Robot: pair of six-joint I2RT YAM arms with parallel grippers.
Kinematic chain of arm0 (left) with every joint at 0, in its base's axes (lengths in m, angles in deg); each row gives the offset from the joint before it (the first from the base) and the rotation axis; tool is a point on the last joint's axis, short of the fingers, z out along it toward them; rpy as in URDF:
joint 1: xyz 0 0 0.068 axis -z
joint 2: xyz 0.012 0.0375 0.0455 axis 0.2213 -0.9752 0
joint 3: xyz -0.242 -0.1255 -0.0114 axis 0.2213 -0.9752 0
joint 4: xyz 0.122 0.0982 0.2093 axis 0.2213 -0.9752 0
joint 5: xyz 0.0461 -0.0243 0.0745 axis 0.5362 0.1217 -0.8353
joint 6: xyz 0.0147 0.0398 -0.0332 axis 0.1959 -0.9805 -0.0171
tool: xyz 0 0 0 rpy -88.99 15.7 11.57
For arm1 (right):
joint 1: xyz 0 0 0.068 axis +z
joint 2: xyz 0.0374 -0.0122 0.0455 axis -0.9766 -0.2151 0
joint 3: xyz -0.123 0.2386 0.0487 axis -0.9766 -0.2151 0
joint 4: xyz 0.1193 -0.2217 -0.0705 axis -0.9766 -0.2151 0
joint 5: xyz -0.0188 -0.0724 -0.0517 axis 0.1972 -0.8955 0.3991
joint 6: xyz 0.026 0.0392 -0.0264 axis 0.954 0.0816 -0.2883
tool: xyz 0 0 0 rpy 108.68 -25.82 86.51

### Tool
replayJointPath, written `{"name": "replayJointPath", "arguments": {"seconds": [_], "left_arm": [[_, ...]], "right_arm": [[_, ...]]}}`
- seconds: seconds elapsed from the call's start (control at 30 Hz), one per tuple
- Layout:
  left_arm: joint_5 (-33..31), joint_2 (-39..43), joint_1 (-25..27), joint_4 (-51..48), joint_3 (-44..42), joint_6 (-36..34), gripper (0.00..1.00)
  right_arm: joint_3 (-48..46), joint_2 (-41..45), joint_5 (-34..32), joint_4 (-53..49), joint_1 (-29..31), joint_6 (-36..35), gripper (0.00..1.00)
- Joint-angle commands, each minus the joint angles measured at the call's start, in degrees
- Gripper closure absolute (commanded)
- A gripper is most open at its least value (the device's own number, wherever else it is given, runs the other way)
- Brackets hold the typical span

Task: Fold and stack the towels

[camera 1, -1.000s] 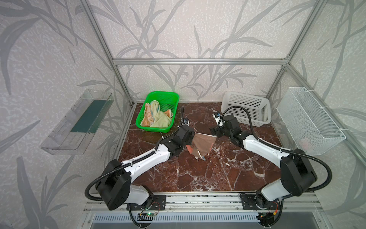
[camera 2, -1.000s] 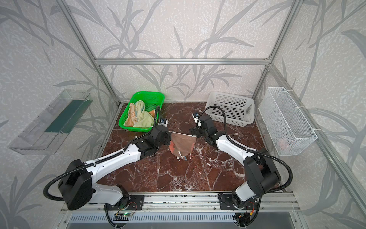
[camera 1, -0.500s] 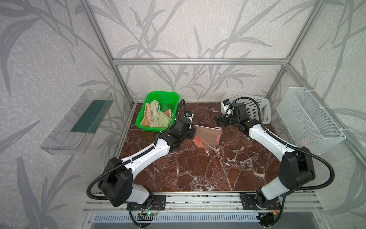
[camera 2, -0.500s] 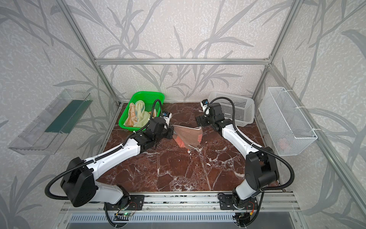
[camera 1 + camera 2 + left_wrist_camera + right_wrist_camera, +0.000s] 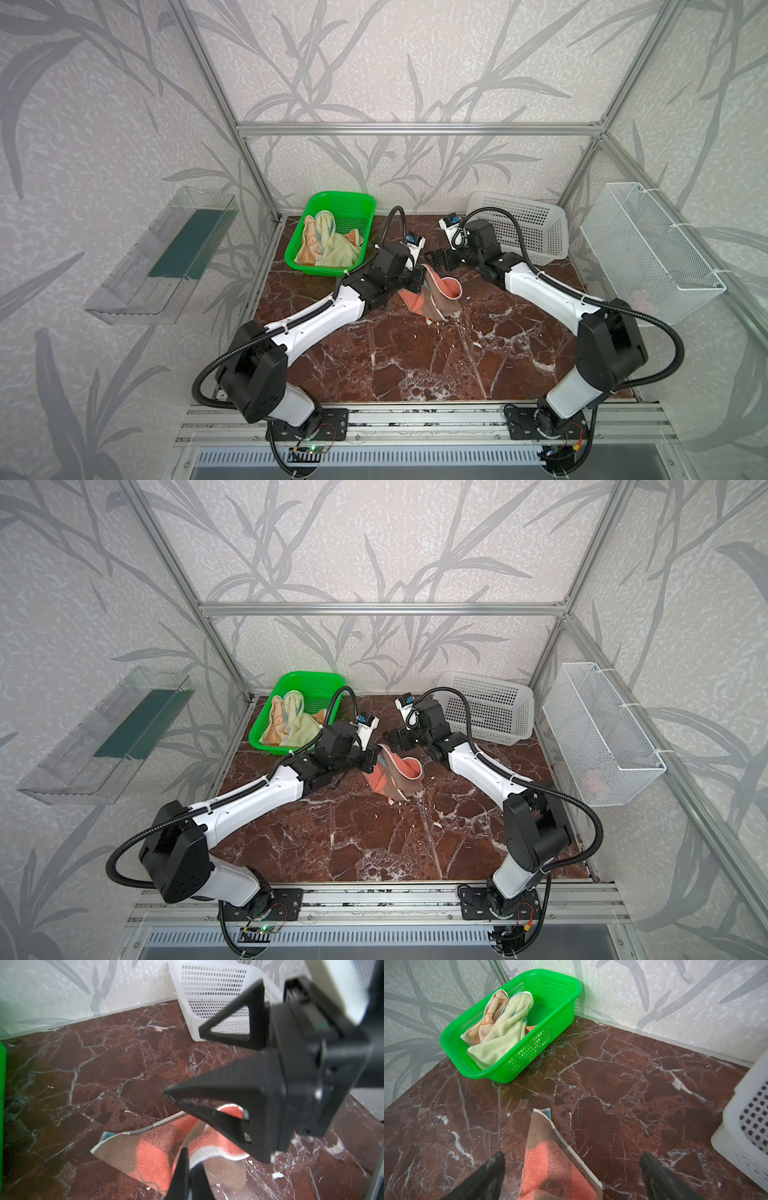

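Your left gripper [image 5: 419, 279] pinches the bear towel [image 5: 436, 297], hanging above the middle of the worktop [image 5: 415, 365]. Right gripper [image 5: 437, 258] spread wide, empty, just beside it. Yellow towel [image 5: 338, 253] and faces towel [image 5: 309, 245]: green basket [image 5: 320, 271], back-left corner.

Light: bright, even, diffuse from above in both top views | Shadows: soft, short, under the arms on the marble table [image 5: 415, 365] | Glare: dull sheen and a green cast on the table beside the green basket [image 5: 529, 1053], back left corner | Focus: left wrist view — right gripper [image 5: 181, 1061] close to the lens is soft, bear towel [image 5: 153, 1153] weave is sharp | Edges: wide-angle stretch toward the corners of the wrist views
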Motion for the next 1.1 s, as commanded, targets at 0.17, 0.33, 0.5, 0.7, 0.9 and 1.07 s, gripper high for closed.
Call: {"name": "replayJointPath", "arguments": {"seconds": [0.17, 0.33, 0.5, 0.7, 0.9, 1.07], "left_arm": [[-6.8, -4.7, -2.1, -6.7, 11.1, 4.9, 1.00], [-10.9, -6.6, -3.2, -8.4, 12.2, 7.1, 1.00], [-10.7, -7.5, -4.1, -8.5, 11.7, 8.6, 1.00], [-11.0, -7.5, -4.1, -8.4, 11.1, 8.7, 1.00], [-10.8, -6.5, -4.1, -8.0, 10.1, 8.3, 1.00], [-11.0, -4.5, -4.2, -7.8, 8.7, 8.0, 1.00]], "right_arm": [[-13.6, 13.8, -0.6, 6.6, 0.0, -3.2, 0.08], [-18.8, 13.2, -1.6, 6.4, 2.0, -3.6, 0.26], [-18.7, 7.0, -1.7, 9.0, 5.6, -2.3, 0.38], [-15.8, 0.4, -0.7, 13.4, 9.3, 0.8, 0.39], [-13.9, -3.9, -6.8, 16.5, 9.8, 3.3, 0.40], [-10.7, -7.2, -13.4, 16.0, 9.7, 2.8, 0.55]]}}
